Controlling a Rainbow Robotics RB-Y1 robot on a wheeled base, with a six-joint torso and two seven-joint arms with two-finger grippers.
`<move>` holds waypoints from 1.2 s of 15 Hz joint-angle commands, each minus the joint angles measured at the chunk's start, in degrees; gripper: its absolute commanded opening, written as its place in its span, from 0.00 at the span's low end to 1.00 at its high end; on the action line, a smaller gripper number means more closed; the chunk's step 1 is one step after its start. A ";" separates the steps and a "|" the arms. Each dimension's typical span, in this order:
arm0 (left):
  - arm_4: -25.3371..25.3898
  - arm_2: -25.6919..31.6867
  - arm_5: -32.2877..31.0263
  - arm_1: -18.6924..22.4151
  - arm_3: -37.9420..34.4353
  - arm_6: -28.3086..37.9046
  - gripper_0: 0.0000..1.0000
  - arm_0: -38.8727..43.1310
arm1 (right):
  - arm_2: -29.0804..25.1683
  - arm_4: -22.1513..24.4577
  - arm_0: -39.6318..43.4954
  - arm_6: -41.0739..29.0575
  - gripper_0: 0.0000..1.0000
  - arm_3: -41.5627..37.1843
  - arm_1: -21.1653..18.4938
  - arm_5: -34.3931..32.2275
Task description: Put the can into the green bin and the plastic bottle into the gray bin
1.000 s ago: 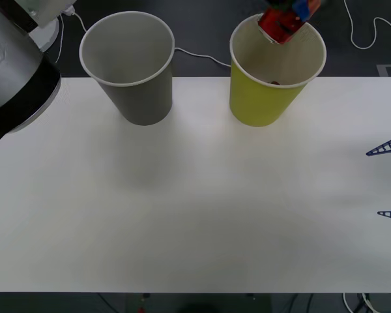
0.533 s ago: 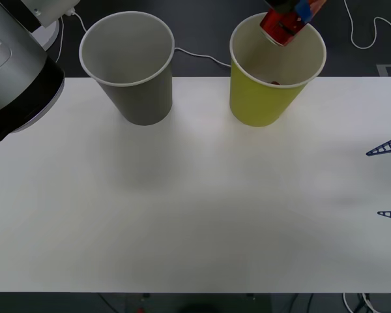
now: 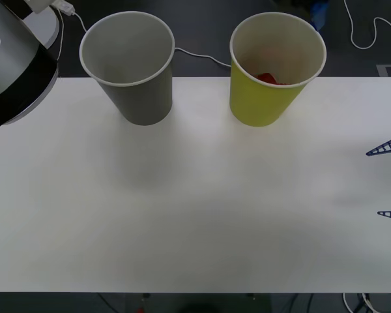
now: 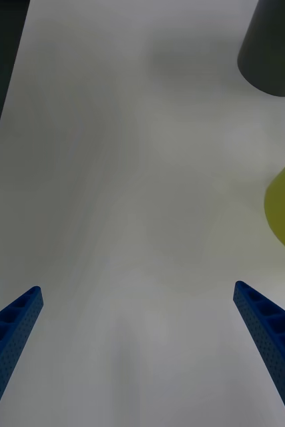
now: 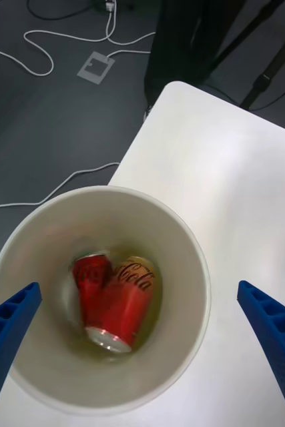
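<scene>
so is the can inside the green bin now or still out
Inside. The can lies tipped on its side at the bottom of the green bin, beside a second red can. The open left gripper hangs above the bin.

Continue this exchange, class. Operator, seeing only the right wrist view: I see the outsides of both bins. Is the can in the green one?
Observer: Yes, the can lies on its side at the bottom of the green bin.
Operator: My right gripper idles open. Where is the left gripper?
Observer: Over that bin, open.
Operator: And the gray bin, inside?
Observer: The front view shows its pale inner wall; its floor is hidden.
</scene>
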 commanded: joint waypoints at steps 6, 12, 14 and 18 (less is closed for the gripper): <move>10.69 0.00 -7.76 13.88 -9.01 -4.20 1.00 1.67 | 0.00 0.00 0.00 0.00 1.00 0.00 0.00 0.00; 15.96 0.08 -8.20 32.51 -28.52 -5.43 1.00 9.23 | 0.00 0.00 0.00 0.00 1.00 0.00 0.00 0.00; 20.45 0.17 -8.82 38.13 -30.71 -9.04 1.00 11.34 | 0.00 0.00 0.00 0.00 1.00 0.00 0.00 0.00; 28.71 0.26 -8.82 47.36 -33.18 -17.30 1.00 16.26 | 0.00 0.00 0.00 0.00 1.00 0.00 0.00 0.00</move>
